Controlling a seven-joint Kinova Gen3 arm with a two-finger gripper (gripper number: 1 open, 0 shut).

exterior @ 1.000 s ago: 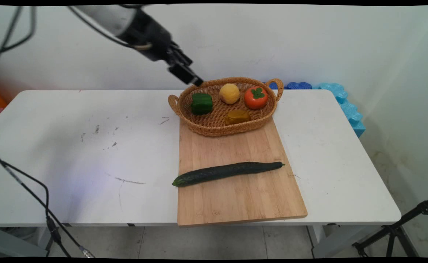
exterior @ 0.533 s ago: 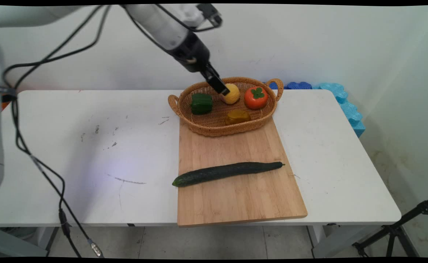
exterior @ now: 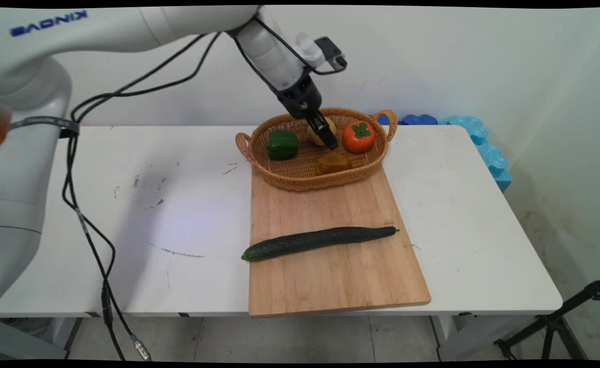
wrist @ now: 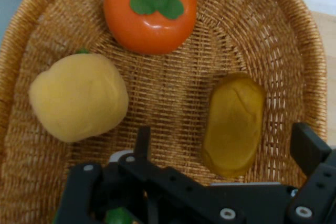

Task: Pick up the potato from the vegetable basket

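I hold the gripper (wrist: 220, 145) with its jaws spread and empty, above the things in the basket (exterior: 300, 179). The brown piece (wrist: 233, 124) lies nearest, between the fingers; the yellow fruit (wrist: 79, 96) lies beside it. I judge a straight descent keeps both fingers clear of the yellow fruit.

basket (exterior: 300, 179) crowded: persimmon (wrist: 150, 11), yellow fruit (wrist: 79, 97) | board (exterior: 330, 276) front free

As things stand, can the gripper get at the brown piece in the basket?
Probably yes. The open gripper hangs over the brown piece in the basket; the yellow fruit and persimmon lie apart from it.
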